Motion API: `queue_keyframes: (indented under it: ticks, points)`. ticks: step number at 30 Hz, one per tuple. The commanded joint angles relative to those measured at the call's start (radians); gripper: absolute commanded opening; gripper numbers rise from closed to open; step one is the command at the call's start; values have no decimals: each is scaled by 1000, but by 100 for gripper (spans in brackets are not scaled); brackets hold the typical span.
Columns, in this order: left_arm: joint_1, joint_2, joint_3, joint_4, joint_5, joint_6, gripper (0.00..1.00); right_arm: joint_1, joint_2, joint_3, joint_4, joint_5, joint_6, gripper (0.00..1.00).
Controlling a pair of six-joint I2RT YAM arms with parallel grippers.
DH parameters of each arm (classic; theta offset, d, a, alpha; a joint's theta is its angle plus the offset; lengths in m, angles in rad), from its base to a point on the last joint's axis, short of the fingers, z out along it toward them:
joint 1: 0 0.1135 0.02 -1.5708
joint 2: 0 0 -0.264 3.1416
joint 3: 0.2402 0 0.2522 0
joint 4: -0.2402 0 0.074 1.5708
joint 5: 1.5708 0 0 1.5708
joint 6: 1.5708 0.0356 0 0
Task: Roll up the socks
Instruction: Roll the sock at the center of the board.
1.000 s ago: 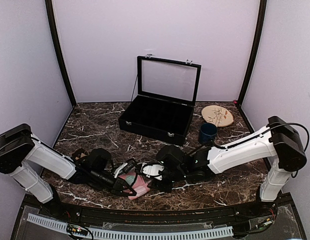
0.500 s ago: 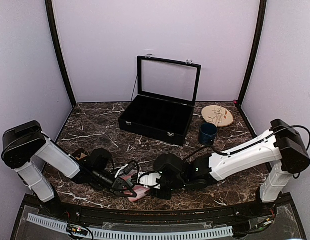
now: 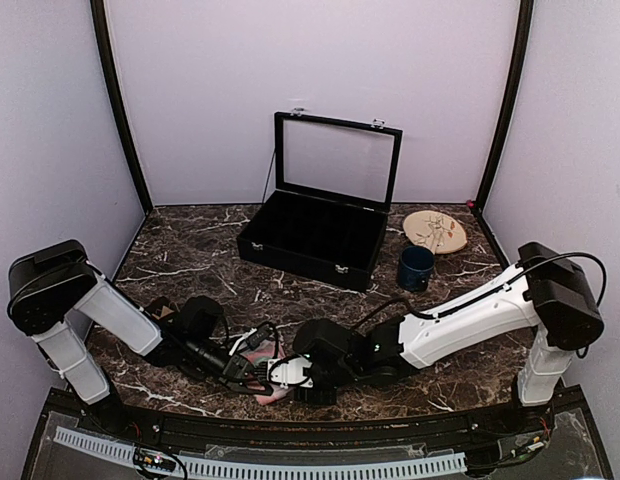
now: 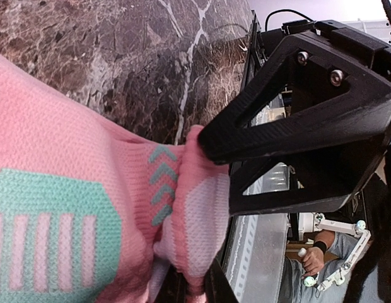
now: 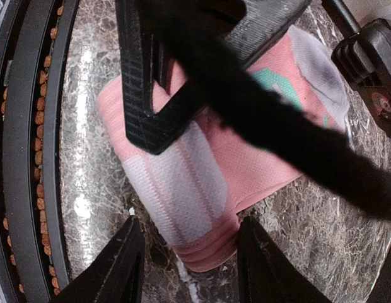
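Observation:
The pink sock (image 4: pixel 69 158), with a teal patch and white toe, lies folded near the table's front edge (image 3: pixel 267 390). My left gripper (image 4: pixel 195 287) is shut on a pink-and-white fold of it (image 3: pixel 252 372). My right gripper (image 5: pixel 190 268) is open, its two fingers (image 5: pixel 123 268) standing either side of the sock's ribbed end (image 5: pixel 208 252) without touching it; in the top view it sits just right of the left one (image 3: pixel 292 378). A dark brownish sock (image 3: pixel 158 308) shows partly behind the left arm. The black triangular finger (image 5: pixel 157 95) of the left gripper lies over the sock.
An open black case (image 3: pixel 315 235) with a raised glass lid stands at the back centre. A dark blue cup (image 3: pixel 415 267) and a round wooden plate (image 3: pixel 435 231) are at the back right. The table's front rail (image 5: pixel 25 158) runs close beside the sock.
My right gripper has moved left and nearer the front edge, up to the pink sock, and has opened wider. The left gripper has kept hold of the sock and shifted only slightly.

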Motion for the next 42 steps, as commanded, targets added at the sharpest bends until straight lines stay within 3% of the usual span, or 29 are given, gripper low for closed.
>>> queue_keyframes:
  ticks: [1, 13, 27, 37, 42]
  points:
    - [4, 18, 3, -24, 18, 13, 0, 12, 24, 33, 16, 18, -34, 47]
    - [4, 21, 10, -16, 42, 17, 0, 12, 70, 39, 14, 7, -70, 43]
    - [7, 17, 5, -1, 46, 9, 0, 11, 107, 50, -9, -59, -77, 19]
    - [20, -130, 90, -329, -209, 106, 35, 6, 119, 67, -54, -69, -65, 10]
    - [23, -217, 142, -481, -373, 144, 39, -4, 123, 81, -75, -77, -50, 8]
